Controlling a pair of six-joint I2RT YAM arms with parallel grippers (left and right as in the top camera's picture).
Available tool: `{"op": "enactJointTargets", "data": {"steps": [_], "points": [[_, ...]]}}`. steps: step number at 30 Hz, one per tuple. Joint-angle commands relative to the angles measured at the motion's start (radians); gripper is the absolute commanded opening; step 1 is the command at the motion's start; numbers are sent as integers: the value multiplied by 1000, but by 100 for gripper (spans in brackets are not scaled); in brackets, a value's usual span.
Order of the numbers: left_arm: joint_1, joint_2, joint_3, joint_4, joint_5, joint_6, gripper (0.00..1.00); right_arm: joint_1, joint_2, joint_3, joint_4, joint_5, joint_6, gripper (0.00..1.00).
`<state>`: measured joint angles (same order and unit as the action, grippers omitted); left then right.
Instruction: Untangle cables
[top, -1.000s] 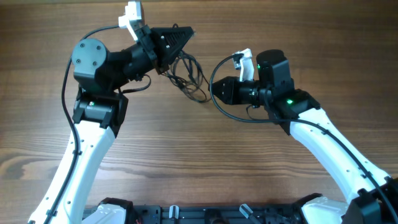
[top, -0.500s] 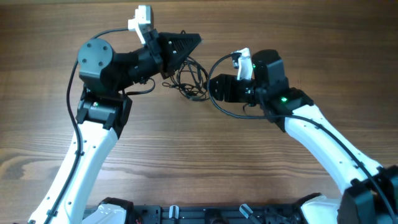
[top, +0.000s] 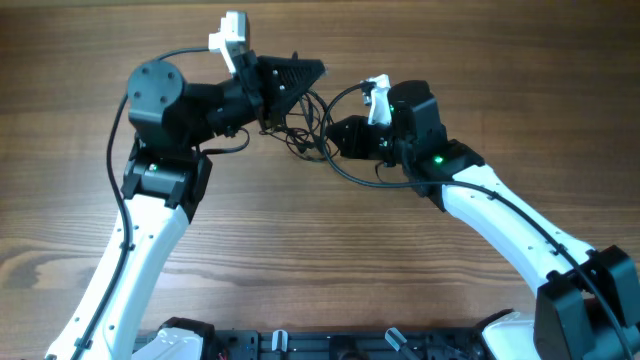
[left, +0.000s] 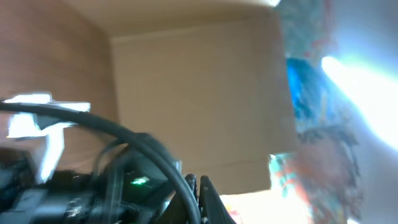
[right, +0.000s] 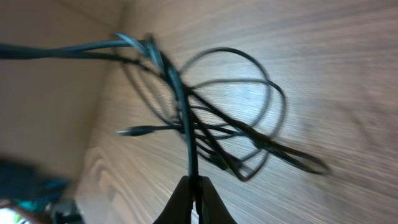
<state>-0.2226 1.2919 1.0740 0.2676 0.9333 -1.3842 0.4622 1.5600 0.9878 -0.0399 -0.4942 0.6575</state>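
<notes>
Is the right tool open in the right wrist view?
No, the right tool has its tips pressed together on one thin strand of the cables.

Over one table (top: 330, 270) hung one black tangle of cables (top: 308, 128); the cords within it could not be counted. Two grippers flanked that tangle: left gripper (top: 318, 69) and right gripper (top: 331, 138). One plug (right: 128, 131) showed at the tangle's edge.
</notes>
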Motion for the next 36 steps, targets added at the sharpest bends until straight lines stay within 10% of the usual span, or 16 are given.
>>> {"op": "enactJointTargets", "data": {"steps": [1, 6, 10, 12, 14, 20, 30, 31, 36], "points": [[-4, -1, 2, -183, -68, 194, 4, -21, -104, 15, 29, -63, -3, 4], [-5, -1, 2, -607, -544, 308, 4, -56, -368, 15, 6, 4, -30, 5], [-5, -1, 2, -538, -428, 308, 4, -56, -469, 15, -126, 216, -60, 9], [-5, -1, 2, -431, -339, 307, 4, -56, -406, 14, -219, 225, -55, 50], [-6, -1, 2, -421, -330, 304, 4, -56, -299, 14, -217, 174, -55, 61], [-143, -2, 2, -355, -232, 304, 4, -48, 25, 14, -27, -87, -27, 72], [-167, -30, 2, -11, -48, 137, 4, -41, 141, 13, -92, 192, -3, 98], [-167, -39, 2, 31, -30, 129, 4, -41, 145, 13, -92, 200, -3, 93], [-135, -70, 2, 8, -28, 120, 4, -41, 151, 12, -120, 253, 0, 4]]}}
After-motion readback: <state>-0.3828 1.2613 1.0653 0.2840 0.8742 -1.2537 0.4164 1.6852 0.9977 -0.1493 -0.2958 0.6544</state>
